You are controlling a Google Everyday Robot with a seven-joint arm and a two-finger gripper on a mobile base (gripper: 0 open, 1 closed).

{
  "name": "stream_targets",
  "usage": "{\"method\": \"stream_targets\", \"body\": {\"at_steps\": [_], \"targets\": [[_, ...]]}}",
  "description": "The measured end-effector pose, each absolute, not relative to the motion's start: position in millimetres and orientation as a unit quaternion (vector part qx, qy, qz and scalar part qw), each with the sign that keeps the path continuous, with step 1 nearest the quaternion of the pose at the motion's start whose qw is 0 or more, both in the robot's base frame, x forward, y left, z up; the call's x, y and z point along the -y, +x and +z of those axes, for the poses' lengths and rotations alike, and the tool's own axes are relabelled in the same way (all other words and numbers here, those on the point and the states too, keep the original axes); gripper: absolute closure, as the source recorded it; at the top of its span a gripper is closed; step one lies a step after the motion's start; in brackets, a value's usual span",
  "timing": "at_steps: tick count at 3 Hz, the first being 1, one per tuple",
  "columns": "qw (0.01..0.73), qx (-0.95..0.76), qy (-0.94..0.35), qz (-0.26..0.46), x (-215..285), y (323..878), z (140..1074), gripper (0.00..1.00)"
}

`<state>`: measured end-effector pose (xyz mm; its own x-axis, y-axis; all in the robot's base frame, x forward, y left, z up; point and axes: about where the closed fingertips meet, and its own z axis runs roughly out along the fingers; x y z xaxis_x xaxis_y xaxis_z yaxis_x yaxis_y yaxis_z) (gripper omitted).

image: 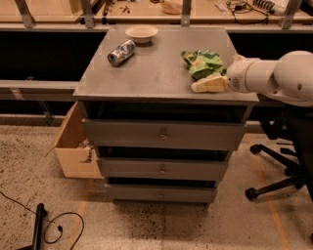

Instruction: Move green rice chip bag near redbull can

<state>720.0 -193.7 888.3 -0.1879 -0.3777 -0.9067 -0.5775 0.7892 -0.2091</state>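
The green rice chip bag (204,63) lies crumpled on the right part of the grey cabinet top (156,73). The redbull can (121,52) lies on its side at the far left of the top, next to a shallow cream bowl (141,33). My gripper (208,84) reaches in from the right on a white arm (274,77). One cream finger sits at the bag's near edge, the other at its far side, low over the top.
The cabinet has three drawers (163,135) below the top. A cardboard box (73,146) stands on the floor at its left. An office chair base (281,166) is at the right. A cable (54,224) lies on the floor. A wooden bench (161,7) runs behind.
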Motion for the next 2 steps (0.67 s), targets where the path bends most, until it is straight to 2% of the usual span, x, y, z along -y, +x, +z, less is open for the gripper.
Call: {"method": "stream_targets", "body": {"at_steps": [2], "targets": [[0.569, -0.753, -0.315, 0.106, 165.4, 756.0, 874.5, 0.49]]}}
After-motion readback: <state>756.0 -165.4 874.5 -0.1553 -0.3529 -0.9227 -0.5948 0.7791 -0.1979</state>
